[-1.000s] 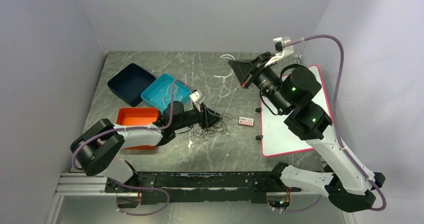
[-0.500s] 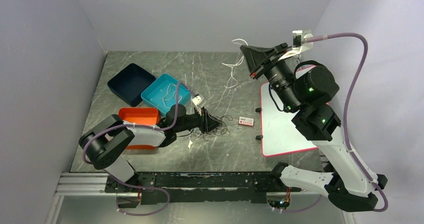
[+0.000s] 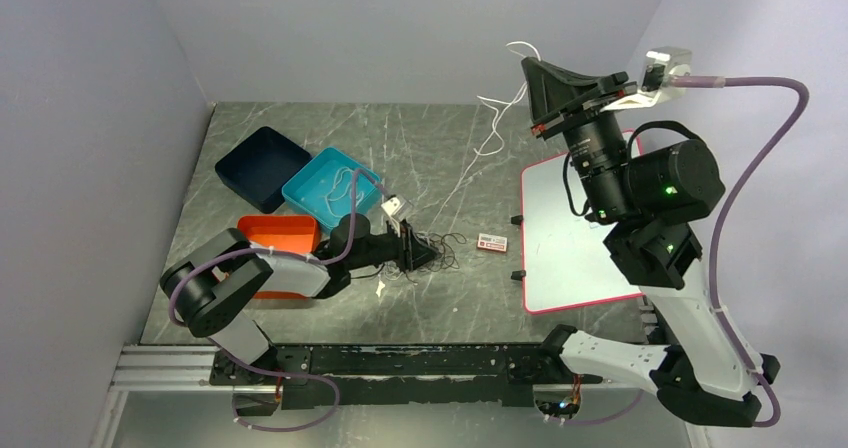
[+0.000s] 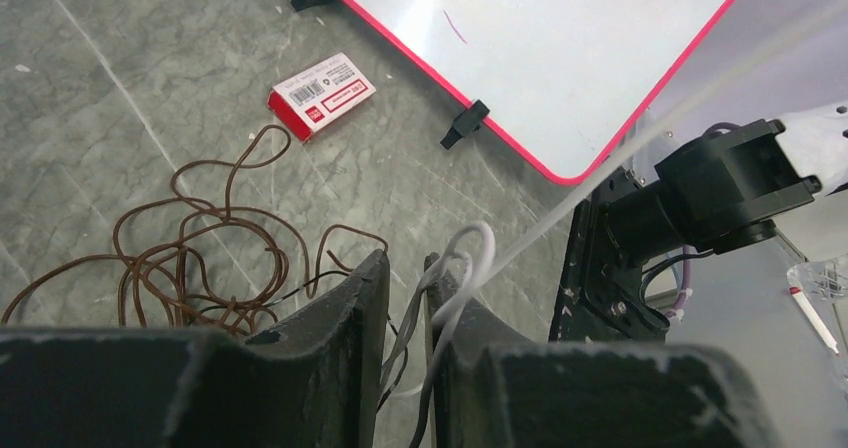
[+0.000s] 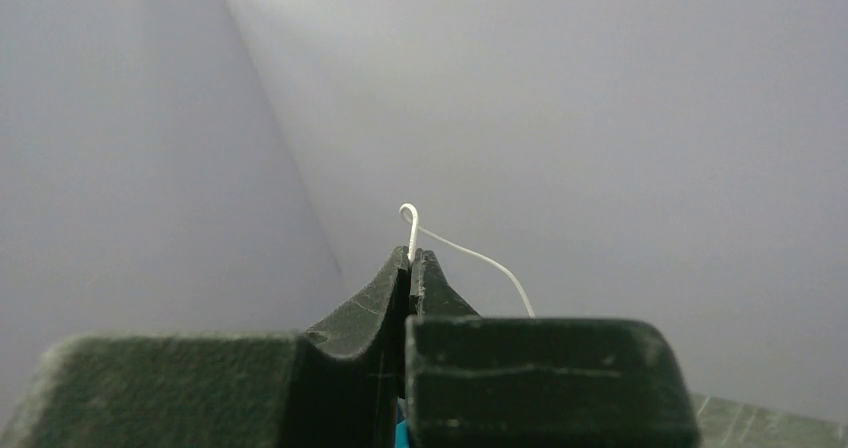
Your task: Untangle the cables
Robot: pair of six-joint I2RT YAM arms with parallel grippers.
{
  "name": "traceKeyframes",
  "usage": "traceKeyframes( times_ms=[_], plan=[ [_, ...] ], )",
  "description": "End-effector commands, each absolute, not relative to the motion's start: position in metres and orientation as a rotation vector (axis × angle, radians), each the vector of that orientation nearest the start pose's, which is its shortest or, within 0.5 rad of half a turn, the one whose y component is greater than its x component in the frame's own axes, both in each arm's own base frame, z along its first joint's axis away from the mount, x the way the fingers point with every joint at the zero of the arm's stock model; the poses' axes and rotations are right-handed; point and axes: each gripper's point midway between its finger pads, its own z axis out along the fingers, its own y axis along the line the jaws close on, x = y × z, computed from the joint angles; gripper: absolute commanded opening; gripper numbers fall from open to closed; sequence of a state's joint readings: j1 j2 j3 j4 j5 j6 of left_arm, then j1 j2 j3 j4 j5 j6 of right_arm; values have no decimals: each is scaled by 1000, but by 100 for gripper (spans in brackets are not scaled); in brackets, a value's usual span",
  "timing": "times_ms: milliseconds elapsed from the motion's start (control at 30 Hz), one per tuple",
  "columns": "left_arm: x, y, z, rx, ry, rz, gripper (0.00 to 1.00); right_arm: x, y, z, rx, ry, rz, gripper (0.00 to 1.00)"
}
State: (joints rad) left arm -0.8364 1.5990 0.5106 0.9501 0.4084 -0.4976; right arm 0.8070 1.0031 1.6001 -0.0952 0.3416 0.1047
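Note:
The cables are a small tangle of dark and whitish wires (image 3: 443,258) on the marble table, just in front of my left gripper (image 3: 425,255). In the left wrist view, my left gripper (image 4: 405,268) is nearly closed, pinching whitish-grey strands (image 4: 470,258); brown loops (image 4: 200,258) lie to its left. My right gripper (image 3: 535,66) is raised high at the back right. It is shut on a white cable (image 3: 490,133) that stretches down to the tangle. In the right wrist view, my right gripper (image 5: 411,255) pinches the white cable's looped end (image 5: 408,216).
A navy tray (image 3: 262,166), a teal tray (image 3: 318,200) holding a white wire and an orange tray (image 3: 275,234) stand at the left. A pink-rimmed whiteboard (image 3: 575,238) lies at the right. A small red-and-white box (image 3: 492,241) lies between the whiteboard and the tangle.
My right gripper has risen and moved back and to the right, drawing the white cable out of the tangle. My left gripper has stayed at the tangle.

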Motion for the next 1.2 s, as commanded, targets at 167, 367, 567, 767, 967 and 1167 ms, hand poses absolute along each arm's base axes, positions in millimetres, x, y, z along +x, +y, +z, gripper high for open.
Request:
traceKeyframes(
  times_ms=[167, 367, 567, 767, 967, 1167],
  plan=[
    [204, -358, 115, 662, 1773, -1308, 24, 213, 125, 662, 13, 932, 584, 0],
    [202, -354, 112, 656, 1783, -1301, 24, 209, 114, 679, 25, 891, 540, 0],
    [201, -353, 106, 657, 1798, -1295, 23, 203, 99, 690, 48, 848, 490, 0],
    [198, -350, 101, 651, 1815, -1294, 23, 195, 88, 713, 59, 785, 455, 0],
    [198, -349, 96, 648, 1827, -1295, 23, 181, 72, 737, 85, 697, 434, 0],
    [198, -349, 93, 636, 1835, -1301, 26, 171, 62, 758, 95, 627, 407, 0]
  ],
)
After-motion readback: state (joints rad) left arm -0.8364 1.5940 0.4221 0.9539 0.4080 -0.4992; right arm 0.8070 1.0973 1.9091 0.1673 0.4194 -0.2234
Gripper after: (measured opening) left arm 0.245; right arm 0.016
